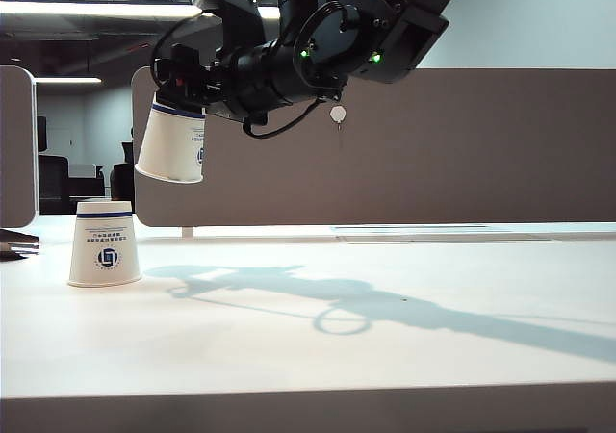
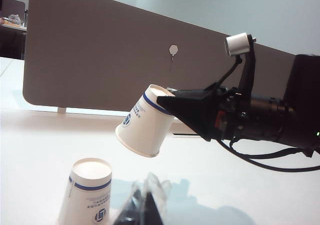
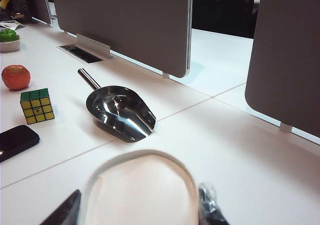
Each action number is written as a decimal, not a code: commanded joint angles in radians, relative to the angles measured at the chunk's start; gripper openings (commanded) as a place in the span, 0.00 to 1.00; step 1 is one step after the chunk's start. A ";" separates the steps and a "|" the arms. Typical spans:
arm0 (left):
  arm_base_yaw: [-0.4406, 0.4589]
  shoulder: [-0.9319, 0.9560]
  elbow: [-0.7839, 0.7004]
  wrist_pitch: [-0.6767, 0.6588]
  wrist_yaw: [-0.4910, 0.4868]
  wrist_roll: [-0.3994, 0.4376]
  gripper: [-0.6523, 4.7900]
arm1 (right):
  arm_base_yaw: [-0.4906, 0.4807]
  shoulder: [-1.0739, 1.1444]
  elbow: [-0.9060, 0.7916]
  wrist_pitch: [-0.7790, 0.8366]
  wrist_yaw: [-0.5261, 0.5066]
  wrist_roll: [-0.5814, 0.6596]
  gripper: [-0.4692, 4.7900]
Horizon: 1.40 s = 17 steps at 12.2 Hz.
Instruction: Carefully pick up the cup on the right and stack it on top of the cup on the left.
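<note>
The right gripper (image 1: 183,91) is gripping the tilted white cup (image 1: 173,144) in the air at about one o'clock above the upside-down cup (image 1: 104,243) sitting on the table (image 1: 385,356), while the left gripper (image 2: 142,207), jaws closed and empty, is waiting near it.

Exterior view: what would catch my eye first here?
A black robot arm reaches in from the upper right, its right gripper holding a white paper cup with a blue band tilted in the air. Below and left of it, a matching white paper cup stands upside down on the white table. The arm's long shadow crosses the tabletop.
</note>
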 commanded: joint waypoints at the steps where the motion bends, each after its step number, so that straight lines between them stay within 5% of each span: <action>1: 0.000 0.000 0.002 0.006 -0.026 0.002 0.11 | 0.007 0.039 0.050 0.001 -0.015 -0.003 0.58; 3: -0.001 0.000 0.002 0.008 -0.059 0.001 0.11 | 0.056 0.187 0.272 -0.103 -0.016 -0.025 0.58; 17: 0.000 0.000 0.002 0.002 -0.126 0.026 0.11 | 0.143 0.157 0.274 -0.180 -0.015 -0.022 0.58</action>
